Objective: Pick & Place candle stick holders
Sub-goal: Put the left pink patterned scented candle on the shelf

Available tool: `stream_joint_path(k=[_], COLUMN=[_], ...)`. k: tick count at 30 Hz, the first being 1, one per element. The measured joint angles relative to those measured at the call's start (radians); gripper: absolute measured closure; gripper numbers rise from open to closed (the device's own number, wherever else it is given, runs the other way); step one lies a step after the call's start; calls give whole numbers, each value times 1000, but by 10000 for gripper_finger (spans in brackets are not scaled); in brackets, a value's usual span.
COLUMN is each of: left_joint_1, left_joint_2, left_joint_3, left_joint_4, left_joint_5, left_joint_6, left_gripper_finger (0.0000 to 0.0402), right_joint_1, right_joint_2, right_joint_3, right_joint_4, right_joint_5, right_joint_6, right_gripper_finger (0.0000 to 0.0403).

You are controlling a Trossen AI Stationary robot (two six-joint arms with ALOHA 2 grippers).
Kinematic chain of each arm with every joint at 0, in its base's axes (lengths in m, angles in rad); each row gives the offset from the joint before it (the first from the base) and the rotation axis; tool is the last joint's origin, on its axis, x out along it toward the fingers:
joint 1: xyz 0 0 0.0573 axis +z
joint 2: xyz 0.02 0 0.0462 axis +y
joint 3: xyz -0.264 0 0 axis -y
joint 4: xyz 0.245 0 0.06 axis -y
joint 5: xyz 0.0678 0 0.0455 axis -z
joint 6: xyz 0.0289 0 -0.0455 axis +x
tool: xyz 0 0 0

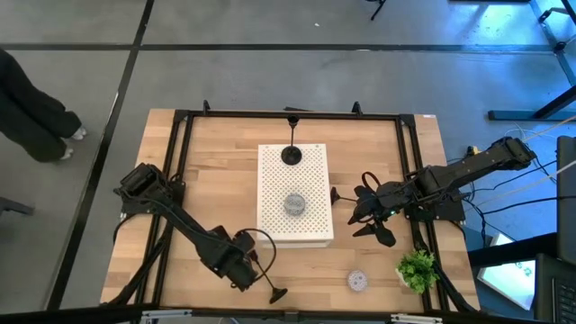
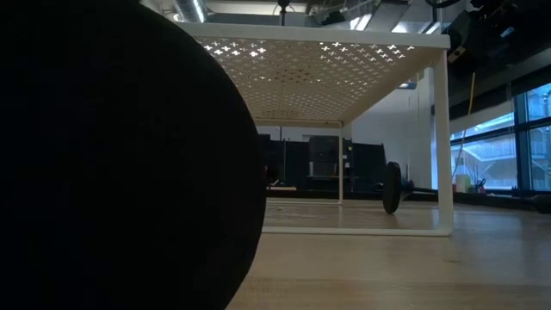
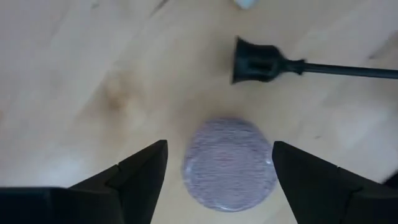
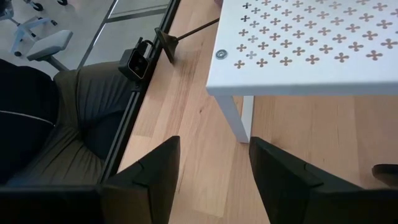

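Observation:
A lavender puck [image 3: 229,163] lies flat on the wooden table near its front edge. My left gripper [image 3: 219,163] points down over it, open, one finger on either side of the puck; in the high view the gripper [image 1: 247,261] hides the puck. A black holder [image 1: 273,286] lies on its side next to it, cup end [image 3: 255,60] toward the puck. Another black holder [image 1: 292,155] stands on the white board [image 1: 270,166] beside a grey puck [image 1: 295,204]. My right gripper [image 4: 214,168] hovers open to the right of the board, with nothing between its fingers.
A pale puck [image 1: 358,281] and a green plant [image 1: 417,268] sit at the front right. A further black holder [image 1: 335,193] lies by the board's right side. The lying holder's base [image 2: 120,155] blocks the left half of the low view. A black frame [image 1: 180,180] rims the table.

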Motion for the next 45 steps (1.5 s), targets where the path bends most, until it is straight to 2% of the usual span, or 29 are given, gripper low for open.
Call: stream_joint_path(k=[5, 15, 20, 27, 34, 45], left_joint_1=[-5, -18, -35, -60, -86, -89], left_joint_2=[0, -1, -1, -1, -1, -1], left_joint_3=[0, -8, -41, -57, -57, -57], left_joint_4=[22, 33, 84, 113, 141, 151], left_joint_5=[3, 8, 24, -3, -80, -72], left_joint_6=[0, -28, -54, -79, -79, -82], left_gripper_finger=[104, 34, 14, 14, 14, 15], right_joint_1=[0, 0, 0, 0, 0, 0], right_joint_2=[0, 0, 0, 0, 0, 0], right_joint_3=[0, 0, 0, 0, 0, 0], right_joint_4=[0, 0, 0, 0, 0, 0], right_joint_5=[0, 0, 0, 0, 0, 0], right_joint_6=[0, 0, 0, 0, 0, 0], right_gripper_finger=[208, 208, 208, 208, 208, 208])
